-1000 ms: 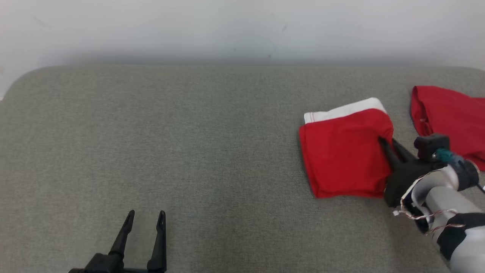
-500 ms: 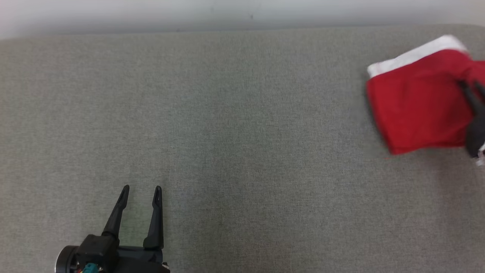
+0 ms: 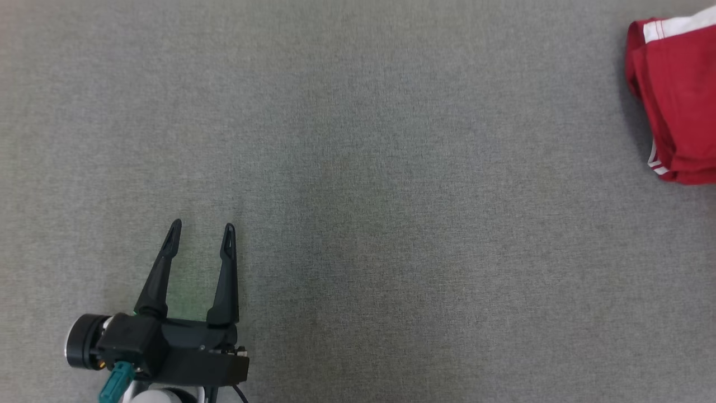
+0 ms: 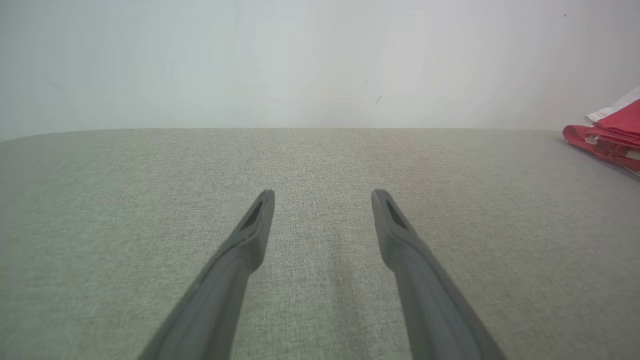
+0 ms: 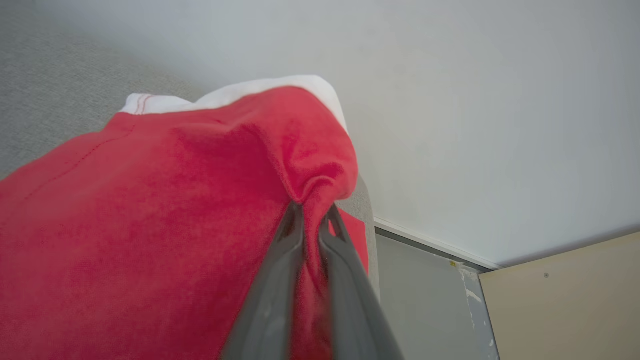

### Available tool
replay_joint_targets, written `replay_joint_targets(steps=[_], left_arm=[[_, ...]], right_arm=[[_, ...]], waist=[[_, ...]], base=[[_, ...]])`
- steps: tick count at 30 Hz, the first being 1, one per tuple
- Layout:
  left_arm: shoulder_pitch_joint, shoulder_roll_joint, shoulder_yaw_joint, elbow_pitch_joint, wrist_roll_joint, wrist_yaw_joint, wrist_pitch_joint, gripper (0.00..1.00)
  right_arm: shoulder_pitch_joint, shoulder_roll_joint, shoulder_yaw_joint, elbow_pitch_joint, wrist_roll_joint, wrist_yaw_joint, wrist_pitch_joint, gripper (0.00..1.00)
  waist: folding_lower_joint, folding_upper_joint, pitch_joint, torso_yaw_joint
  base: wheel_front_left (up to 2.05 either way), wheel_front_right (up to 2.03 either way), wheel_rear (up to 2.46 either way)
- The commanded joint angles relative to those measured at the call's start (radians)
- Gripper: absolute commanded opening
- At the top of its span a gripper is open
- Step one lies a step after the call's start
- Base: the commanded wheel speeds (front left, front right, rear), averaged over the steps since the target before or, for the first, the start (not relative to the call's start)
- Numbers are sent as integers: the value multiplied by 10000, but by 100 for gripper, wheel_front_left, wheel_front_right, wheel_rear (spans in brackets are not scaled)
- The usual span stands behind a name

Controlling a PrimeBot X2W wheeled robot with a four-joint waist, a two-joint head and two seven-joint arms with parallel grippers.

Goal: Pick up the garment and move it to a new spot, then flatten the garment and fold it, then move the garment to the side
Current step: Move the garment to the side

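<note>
The garment (image 5: 150,210) is red cloth with a white band along one edge. My right gripper (image 5: 310,212) is shut on a bunched fold of it, and the cloth puckers around the fingertips. In the head view the garment (image 3: 679,101) lies at the far right edge of the grey table (image 3: 358,168), cut off by the frame. The left wrist view has the garment (image 4: 607,132) far off to the right on the table. My left gripper (image 3: 199,226) rests low at the near left, open, with nothing between its fingers, far from the cloth.
The grey fabric table top (image 4: 320,160) stretches wide between the left gripper and the garment. A pale wall (image 4: 300,65) stands behind it. Past the table's right end, a grey floor and a beige panel (image 5: 565,300) appear in the right wrist view.
The head camera has tipped down: the wall is gone from it, the garment, carried right, sits at its right edge, the right arm has left it. The right gripper's hold on the garment stays.
</note>
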State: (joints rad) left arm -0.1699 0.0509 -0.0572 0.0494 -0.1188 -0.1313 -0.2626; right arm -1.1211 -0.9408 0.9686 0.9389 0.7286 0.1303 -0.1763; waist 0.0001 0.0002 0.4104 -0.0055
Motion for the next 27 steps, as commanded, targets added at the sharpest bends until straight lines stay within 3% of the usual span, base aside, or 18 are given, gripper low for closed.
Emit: replay_joint_targets(steps=[1, 17, 18, 19, 20, 27], left_arm=[[-182, 35, 10, -182, 68, 14, -24, 100], [-442, 116, -43, -806, 165, 14, -24, 100], [-430, 112, -39, -812, 159, 14, -24, 100], [-422, 114, -32, -809, 150, 14, -24, 100], [-407, 114, -22, -800, 148, 14, -24, 100], [-163, 85, 127, -593, 89, 14, -24, 100]], right_arm=[[-327, -85, 87, 16, -85, -2, -46, 0], [-1176, -83, 619, 988, -345, -2, 265, 0], [-1193, -51, 641, 1059, -357, -2, 336, 26], [-1229, -30, 646, 1110, -396, -2, 348, 78], [-1269, 7, 608, 1200, -392, -1, 311, 100], [-1484, 322, 325, 1809, -530, -2, -278, 100]], waist=[[-1, -2, 409, -98], [-1, -2, 919, -113], [-1, -2, 913, -107], [-1, -2, 901, -99], [-1, -2, 879, -96], [-1, -2, 411, -168]], base=[[0, 0, 0], [0, 0, 0], [0, 0, 0], [0, 0, 0], [0, 0, 0], [0, 0, 0]])
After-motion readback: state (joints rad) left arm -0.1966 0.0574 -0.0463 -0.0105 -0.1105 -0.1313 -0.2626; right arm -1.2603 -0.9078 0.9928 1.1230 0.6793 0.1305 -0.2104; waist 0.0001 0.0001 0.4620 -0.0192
